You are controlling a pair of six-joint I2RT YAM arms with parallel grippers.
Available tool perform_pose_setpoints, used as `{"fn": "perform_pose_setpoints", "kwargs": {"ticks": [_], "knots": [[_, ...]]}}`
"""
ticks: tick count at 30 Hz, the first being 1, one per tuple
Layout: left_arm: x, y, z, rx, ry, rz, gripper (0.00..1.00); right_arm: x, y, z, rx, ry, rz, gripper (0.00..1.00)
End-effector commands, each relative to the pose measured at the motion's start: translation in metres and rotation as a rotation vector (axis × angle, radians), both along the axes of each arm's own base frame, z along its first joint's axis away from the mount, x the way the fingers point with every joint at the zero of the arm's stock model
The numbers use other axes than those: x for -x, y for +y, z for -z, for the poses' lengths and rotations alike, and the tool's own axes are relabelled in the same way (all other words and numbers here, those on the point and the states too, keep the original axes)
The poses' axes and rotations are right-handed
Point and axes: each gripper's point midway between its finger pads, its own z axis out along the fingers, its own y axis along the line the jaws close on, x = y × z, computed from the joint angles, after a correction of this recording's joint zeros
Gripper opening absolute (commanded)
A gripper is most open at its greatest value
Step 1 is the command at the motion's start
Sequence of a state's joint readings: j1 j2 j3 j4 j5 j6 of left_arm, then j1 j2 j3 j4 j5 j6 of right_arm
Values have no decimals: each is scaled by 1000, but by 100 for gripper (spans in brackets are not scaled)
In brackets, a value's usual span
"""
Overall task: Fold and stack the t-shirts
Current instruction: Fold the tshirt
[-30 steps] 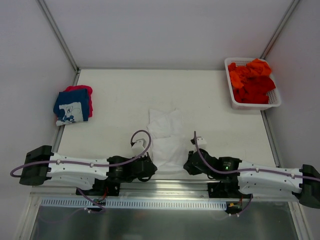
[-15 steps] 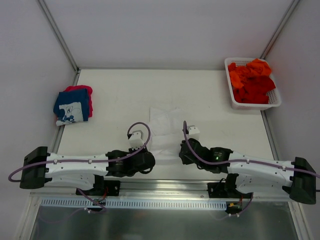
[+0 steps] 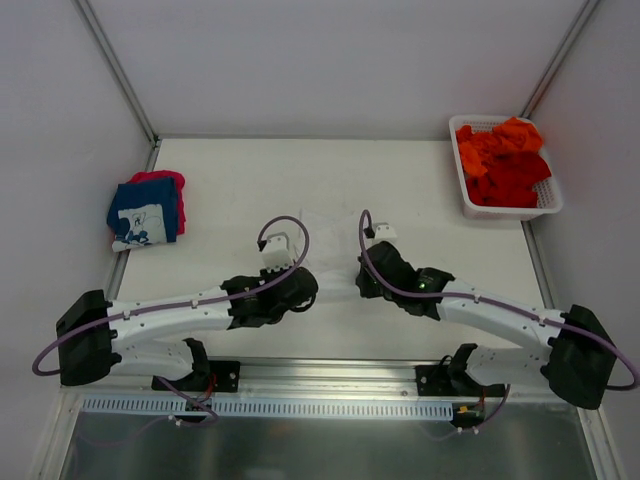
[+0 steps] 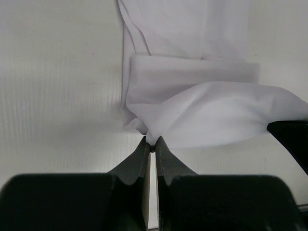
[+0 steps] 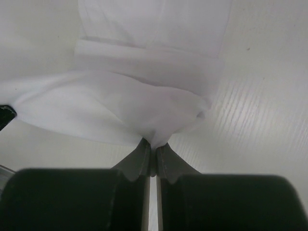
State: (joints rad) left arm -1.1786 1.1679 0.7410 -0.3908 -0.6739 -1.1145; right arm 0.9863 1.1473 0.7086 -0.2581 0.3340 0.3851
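A plain white t-shirt [image 3: 332, 258] lies partly folded at mid-table between my two grippers. My left gripper [image 4: 151, 144] is shut on its near left corner; the cloth [image 4: 192, 96] rises from the tips and drapes over the folded layers. My right gripper [image 5: 153, 147] is shut on its near right corner, with the cloth [image 5: 144, 86] bunched at the tips. In the top view the left gripper [image 3: 303, 290] and right gripper [image 3: 365, 285] flank the shirt. A folded navy t-shirt with white print [image 3: 145, 212] lies on a pink-red one [image 3: 168, 181] at the far left.
A white lattice basket [image 3: 505, 209] at the far right corner holds crumpled orange and red t-shirts [image 3: 505, 160]. Grey metal rails run along the table's left and right sides. A metal strip borders the near edge by the arm bases.
Both arms have reached away from the near edge toward the table's middle, carrying the white t-shirt's near edge up and over its far part.
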Motion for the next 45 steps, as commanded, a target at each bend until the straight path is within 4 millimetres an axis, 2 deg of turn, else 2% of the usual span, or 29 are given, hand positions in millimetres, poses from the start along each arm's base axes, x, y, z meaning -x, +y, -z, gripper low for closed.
{"fn": "perform_pose_setpoints", "kwargs": {"ticks": [1, 7, 13, 22, 24, 26, 27, 28, 30, 31, 33, 35, 36, 39, 40, 42, 43, 44, 45], "knots": [[-21, 13, -2, -97, -34, -19, 0, -20, 6, -9, 21, -33, -31, 0], [-51, 15, 0, -127, -36, -36, 0, -52, 17, -9, 23, -26, -32, 0], [-90, 7, -6, -127, -39, -44, 0, -84, 26, -14, 11, -18, -33, 0], [-144, -10, -35, -143, -82, -39, 0, -134, 33, -40, -37, -44, -17, 0], [-156, -11, -45, -142, -105, -43, 0, -148, 33, -46, -49, -52, -7, 0], [-169, -8, -44, -161, -102, -50, 0, -158, 32, -45, -45, -51, -4, 0], [-177, -10, -53, -148, -118, -54, 0, -167, 32, -54, -65, -62, 0, 0], [-183, -11, -50, -161, -114, -46, 0, -171, 33, -55, -69, -63, -3, 0], [-198, -8, -58, -154, -127, -65, 0, -182, 32, -52, -64, -58, -2, 0], [-202, -8, -55, -162, -122, -68, 0, -190, 33, -59, -69, -75, 0, 0], [-213, -5, -55, -176, -126, -81, 0, -200, 32, -54, -58, -72, -3, 0], [-221, -2, -54, -185, -129, -89, 0, -212, 35, -62, -71, -91, -4, 0], [-229, 0, -53, -183, -128, -98, 0, -223, 35, -61, -73, -88, -1, 0], [-244, 1, -48, -176, -119, -108, 0, -237, 38, -59, -88, -75, -12, 0], [-250, 5, -46, -180, -117, -114, 0, -242, 39, -48, -76, -57, -12, 0], [-263, 3, -42, -186, -116, -118, 0, -257, 40, -55, -85, -75, -3, 0], [-270, 6, -42, -191, -117, -120, 0, -262, 42, -45, -79, -58, -3, 0], [-275, 5, -40, -194, -117, -121, 0, -273, 43, -56, -95, -82, 0, 0], [-286, 1, -41, -189, -123, -120, 0, -280, 45, -56, -102, -82, 0, 0]]}}
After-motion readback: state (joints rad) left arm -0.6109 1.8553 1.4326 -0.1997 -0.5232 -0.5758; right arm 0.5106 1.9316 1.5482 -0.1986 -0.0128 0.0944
